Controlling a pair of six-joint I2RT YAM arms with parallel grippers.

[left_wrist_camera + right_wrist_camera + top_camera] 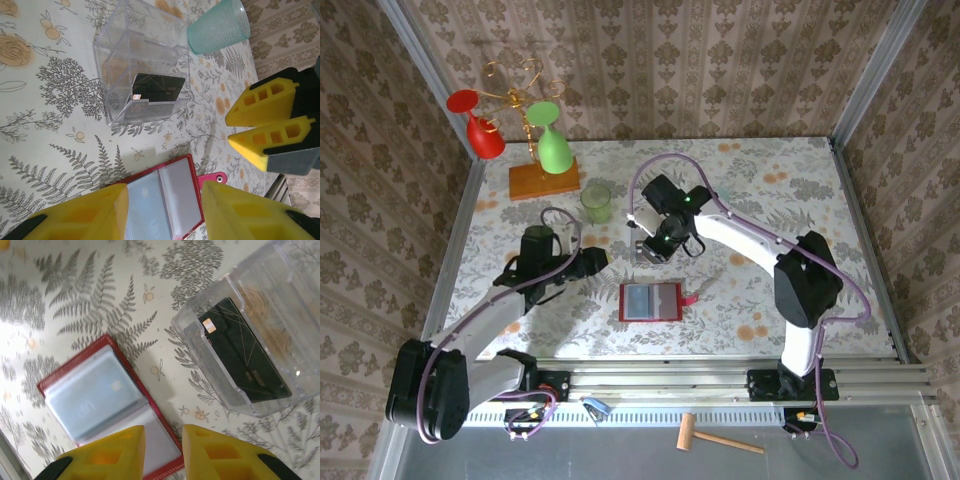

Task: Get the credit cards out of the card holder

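**Progress:** The task is judged part done. Two cards lie outside the holder, and at least one has yet to come out.

**Left claw** (598, 260): Released, with its jaws standing wide and nothing between them. The red leather-like folding card holder (75, 364) lies flat and open on the table, just ahead of and below its fingertips.

**Card holder:** The pocket to the left of the right claw (163, 440) holds a pale blue plastic card (95, 400) with a small chip. Faint "VIP" lettering shows through the clear sleeve. The pocket directly under that claw's tips looks empty. Whether more cards sit stacked behind cannot be told.

**Clear plastic box** (130, 50): It stands beyond the holder, ahead of the left claw and up to the right of the right claw. Inside, a black card (245, 357) with fine gold lines leans against the wall. What looks to be a pale card (145, 107) marked "VIP" sits in the low front slot.

**Right claw:** Released, with its jaws narrowly parted and empty, poised over the holder's far edge.
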